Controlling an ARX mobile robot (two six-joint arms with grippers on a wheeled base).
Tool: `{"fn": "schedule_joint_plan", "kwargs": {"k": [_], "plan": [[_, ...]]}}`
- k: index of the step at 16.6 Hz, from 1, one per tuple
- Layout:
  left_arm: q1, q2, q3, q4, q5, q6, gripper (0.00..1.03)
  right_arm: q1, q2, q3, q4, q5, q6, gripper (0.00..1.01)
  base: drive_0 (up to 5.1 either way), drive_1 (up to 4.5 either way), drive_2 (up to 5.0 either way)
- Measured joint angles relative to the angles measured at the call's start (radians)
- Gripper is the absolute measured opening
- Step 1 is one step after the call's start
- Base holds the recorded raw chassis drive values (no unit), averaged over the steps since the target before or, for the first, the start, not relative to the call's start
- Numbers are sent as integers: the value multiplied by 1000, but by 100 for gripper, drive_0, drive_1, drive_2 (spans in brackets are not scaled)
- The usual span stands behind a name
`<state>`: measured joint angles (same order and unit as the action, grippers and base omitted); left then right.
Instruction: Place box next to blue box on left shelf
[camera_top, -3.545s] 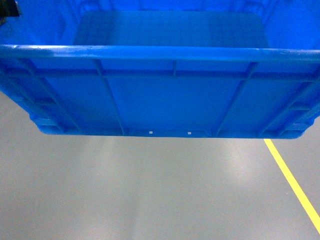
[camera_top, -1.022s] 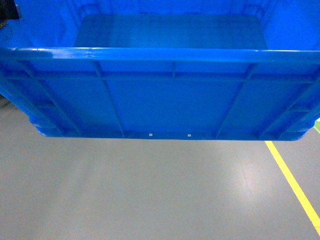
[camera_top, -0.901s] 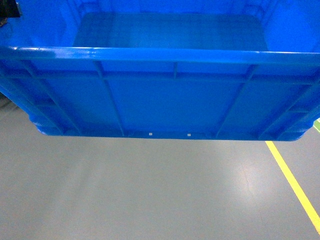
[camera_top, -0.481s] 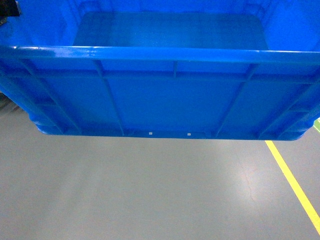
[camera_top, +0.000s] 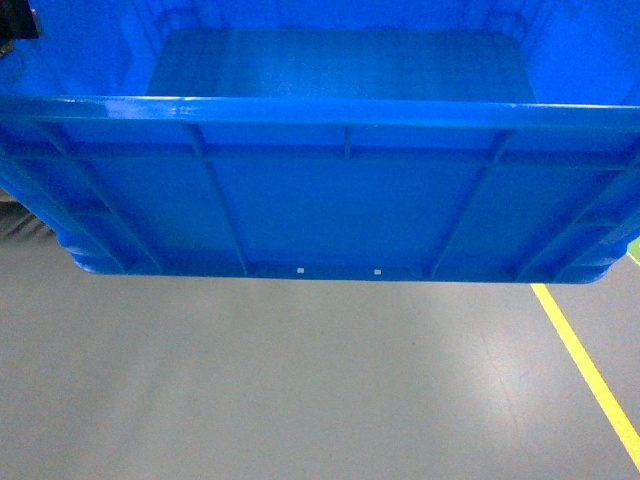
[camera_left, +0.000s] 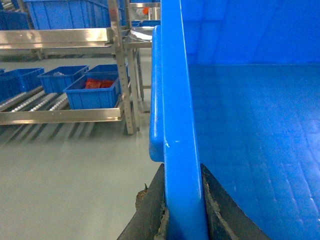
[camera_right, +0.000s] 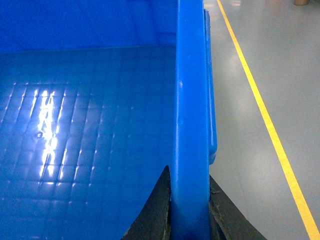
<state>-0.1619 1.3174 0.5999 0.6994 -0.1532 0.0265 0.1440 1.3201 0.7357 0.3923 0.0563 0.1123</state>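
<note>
Your left hand (camera_left: 182, 220) is clamped on the left rim of the blue crate (camera_top: 340, 190), one finger on each side of the wall, and your right hand (camera_right: 189, 210) grips the opposite rim likewise. The crate hangs between them above the grey floor (camera_top: 300, 380). Out beyond your left hand stands the roller shelf (camera_left: 45, 102), carrying small blue bins (camera_left: 92, 92); a yellow floor line (camera_right: 260, 105) runs outside your right hand.

1. Head view: looks forward and down from above, close against the near wall of the box (camera_top: 340, 190), grey floor (camera_top: 300, 380) beneath.
2. Left wrist view: sits just behind the fingers (camera_left: 150, 210), looking along the box's left rim toward a shelf (camera_left: 60, 107).
3. Right wrist view: just behind its fingers (camera_right: 157, 210), along the right rim.
4. Shared by all three: the box's inner floor.
</note>
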Motion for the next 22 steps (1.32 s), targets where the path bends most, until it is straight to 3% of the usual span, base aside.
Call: {"fn": "schedule_joint_plan", "kwargs": {"k": [22], "plan": [[0,0,0,5,0,0,10,0,0,0,6,1,0,9,4,419,-411]]}}
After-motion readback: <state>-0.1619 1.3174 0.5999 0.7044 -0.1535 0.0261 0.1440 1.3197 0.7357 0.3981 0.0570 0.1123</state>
